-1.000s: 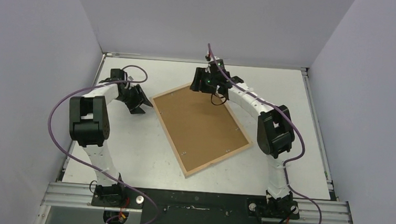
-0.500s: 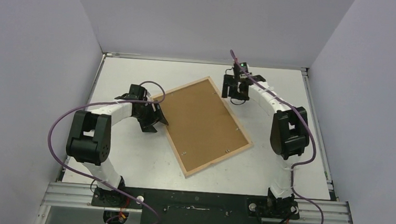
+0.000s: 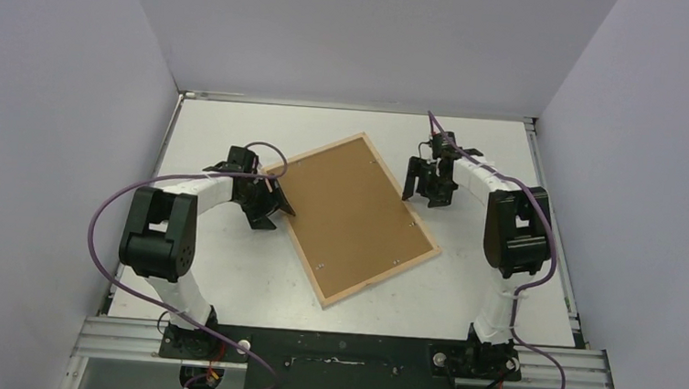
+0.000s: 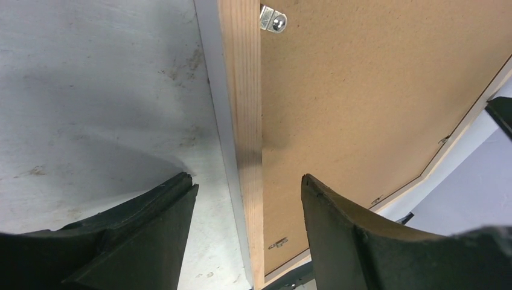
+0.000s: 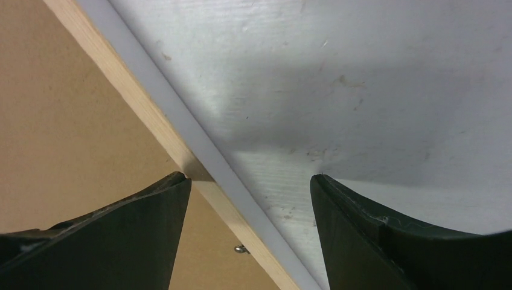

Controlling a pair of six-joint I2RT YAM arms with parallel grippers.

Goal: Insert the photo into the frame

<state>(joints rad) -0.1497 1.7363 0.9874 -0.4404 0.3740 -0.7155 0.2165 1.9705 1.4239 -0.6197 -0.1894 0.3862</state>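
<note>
The frame [image 3: 382, 278] lies face down in the middle of the table, its pale wood back up, with the brown backing board [image 3: 353, 215] set in it. The photo is hidden or out of view. My left gripper [image 3: 273, 202] is open, and in the left wrist view [image 4: 247, 184] its jaws straddle the frame's left wood edge [image 4: 247, 121]. My right gripper [image 3: 424, 193] is open, and in the right wrist view [image 5: 249, 178] its jaws straddle the frame's right edge [image 5: 139, 103]. Neither holds anything.
Small metal clips [image 4: 273, 18] hold the backing board [image 4: 374, 90] in the frame. The white table [image 3: 500, 279] is walled at the back and both sides. Purple cables loop off both arms.
My left gripper moved toward the front along the frame's left edge. My right gripper moved from the frame's far corner to its right edge. The frame stayed in place.
</note>
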